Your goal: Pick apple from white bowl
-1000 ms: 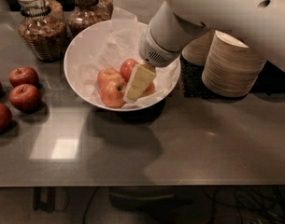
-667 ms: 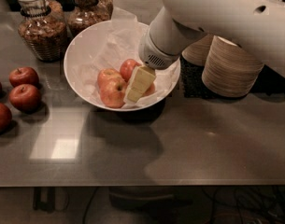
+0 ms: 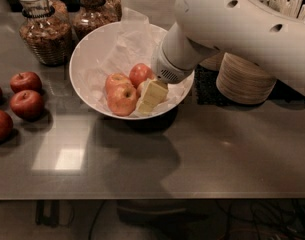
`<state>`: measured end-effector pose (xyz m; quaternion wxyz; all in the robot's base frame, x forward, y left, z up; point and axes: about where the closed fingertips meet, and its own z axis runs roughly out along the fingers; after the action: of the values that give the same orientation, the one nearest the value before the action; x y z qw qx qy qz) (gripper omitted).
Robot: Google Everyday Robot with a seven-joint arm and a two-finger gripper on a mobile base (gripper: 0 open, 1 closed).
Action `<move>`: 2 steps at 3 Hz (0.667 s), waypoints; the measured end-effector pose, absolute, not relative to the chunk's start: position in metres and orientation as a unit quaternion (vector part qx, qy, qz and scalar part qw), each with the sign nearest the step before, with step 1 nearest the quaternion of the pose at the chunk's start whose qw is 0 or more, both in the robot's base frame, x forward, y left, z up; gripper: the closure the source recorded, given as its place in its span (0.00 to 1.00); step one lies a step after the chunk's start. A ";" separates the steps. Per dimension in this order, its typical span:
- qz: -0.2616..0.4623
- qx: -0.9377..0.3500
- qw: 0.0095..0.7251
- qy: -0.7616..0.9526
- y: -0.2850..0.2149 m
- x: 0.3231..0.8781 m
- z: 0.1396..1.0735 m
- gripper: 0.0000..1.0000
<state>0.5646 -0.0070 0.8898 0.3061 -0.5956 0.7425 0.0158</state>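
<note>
The white bowl (image 3: 87,59), lined with crinkled white paper, stands at the back middle of the grey table. Four apples lie in it. The front one (image 3: 122,100) looks the palest, with yellowish patches; I take it for the apple. Two redder apples (image 3: 140,73) lie behind it, and a fourth is mostly hidden. My gripper (image 3: 151,96), a cream block at the end of the white arm (image 3: 242,29), is down inside the bowl, right beside the apples and touching or nearly touching the front one on its right. It is open and holds nothing.
Several dark red apples (image 3: 26,104) lie on the table at the left. Two glass jars (image 3: 44,29) stand behind the bowl. A stack of beige disposable bowls (image 3: 244,79) stands at the right, under the arm. The table's front edge runs along the bottom.
Almost nothing: the gripper stays in the bowl beside the apples, with only a slight shift of the arm. The apples have not moved.
</note>
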 end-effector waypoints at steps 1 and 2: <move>0.022 -0.594 0.304 0.744 -0.008 0.565 0.887 0.00; 0.046 -0.587 0.293 0.753 -0.015 0.572 0.885 0.00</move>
<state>0.5719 -0.0152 0.8854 0.2930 -0.5873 0.7530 0.0464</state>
